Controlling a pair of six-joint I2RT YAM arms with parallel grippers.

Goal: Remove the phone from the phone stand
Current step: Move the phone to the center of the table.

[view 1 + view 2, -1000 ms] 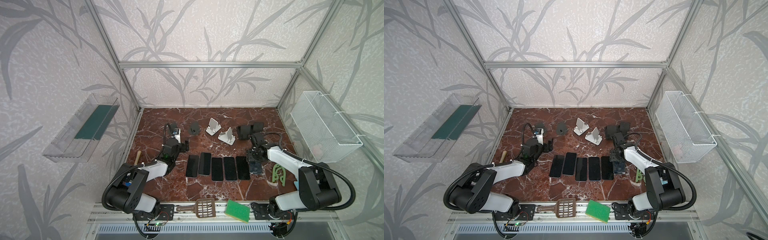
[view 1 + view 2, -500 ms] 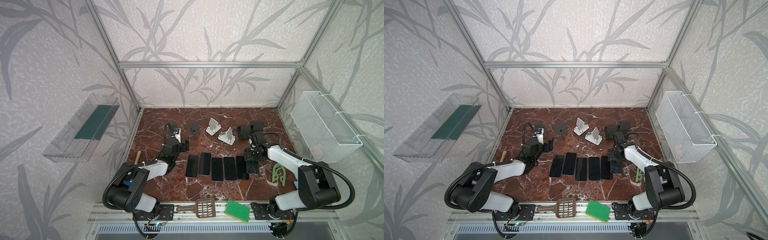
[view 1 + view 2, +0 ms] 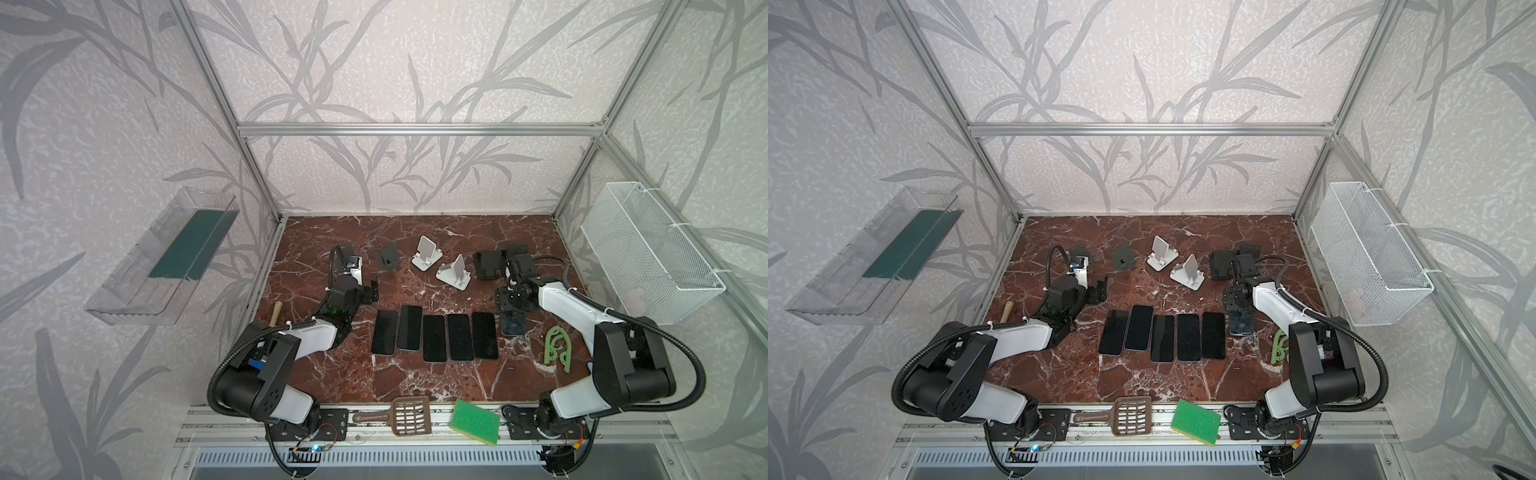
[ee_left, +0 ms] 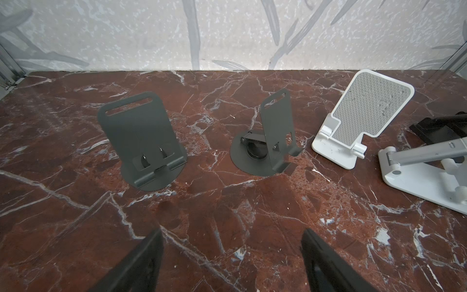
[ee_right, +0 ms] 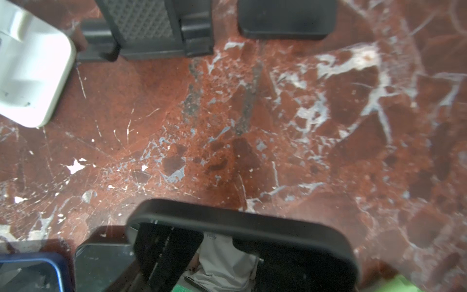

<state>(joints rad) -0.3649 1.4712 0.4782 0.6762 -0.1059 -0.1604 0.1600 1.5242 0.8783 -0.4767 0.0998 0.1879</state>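
A phone [image 3: 513,325] in a black case [image 5: 240,215] is held up off the marble at the right end of a row of several dark phones [image 3: 434,337]. My right gripper [image 5: 227,233] points down over its far end. Its fingers [image 5: 169,252] are closed on the phone, holding it. Just behind is a black phone stand [image 3: 488,266] [image 5: 151,27], which holds nothing. My left gripper [image 4: 231,235] [image 3: 372,293] is open and empty. It hangs low left of the row, facing two bare dark grey stands [image 4: 144,141] [image 4: 267,141].
Two empty white stands [image 3: 426,253] [image 3: 455,272] sit mid-back. A green hook-shaped piece [image 3: 557,349] lies right of the phone and a wooden handle [image 3: 276,311] at far left. A brown scoop [image 3: 409,415] and green sponge [image 3: 473,422] rest on the front rail. A wire basket [image 3: 652,257] hangs on the right wall.
My right gripper has drawn back with the phone toward the black stands. The phone is held at the row's right end. The left arm has not moved.
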